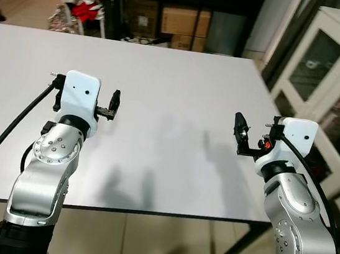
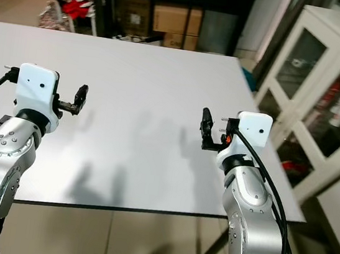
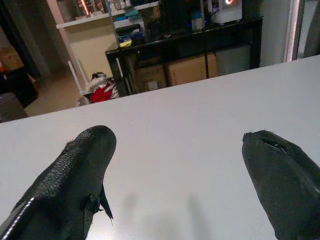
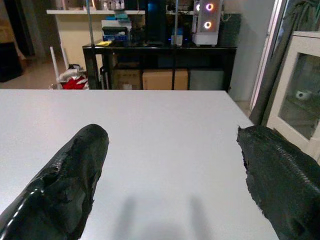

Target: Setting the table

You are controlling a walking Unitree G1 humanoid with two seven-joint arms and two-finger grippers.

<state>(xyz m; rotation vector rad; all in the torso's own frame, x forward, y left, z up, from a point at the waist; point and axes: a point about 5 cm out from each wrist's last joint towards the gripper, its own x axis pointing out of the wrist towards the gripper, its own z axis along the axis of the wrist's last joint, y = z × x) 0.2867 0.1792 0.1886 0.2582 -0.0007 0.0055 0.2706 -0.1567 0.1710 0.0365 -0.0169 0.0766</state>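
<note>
Hovering over the near part of a white table (image 1: 162, 88), both grippers point away from the robot. The left gripper (image 3: 177, 165) sits above the table's near left area, its two black fingers (image 3: 75, 175) spread wide with nothing between them, only bare tabletop. The right gripper (image 4: 170, 170) is above the near right area, close to the table's right edge, and its fingers (image 4: 70, 175) are likewise spread wide and hold nothing. The two grippers are well apart, each casting a faint shadow on the surface. No tableware can be made out on the table. Beyond the far edge stands a dark shelf (image 1: 173, 8) with cardboard boxes (image 1: 184, 22) on its lower level, and a heap of red and white cloth (image 1: 82, 6) lies on the floor to its left. A white cabinet (image 1: 333, 79) with glass doors stands beside the table on the right
</note>
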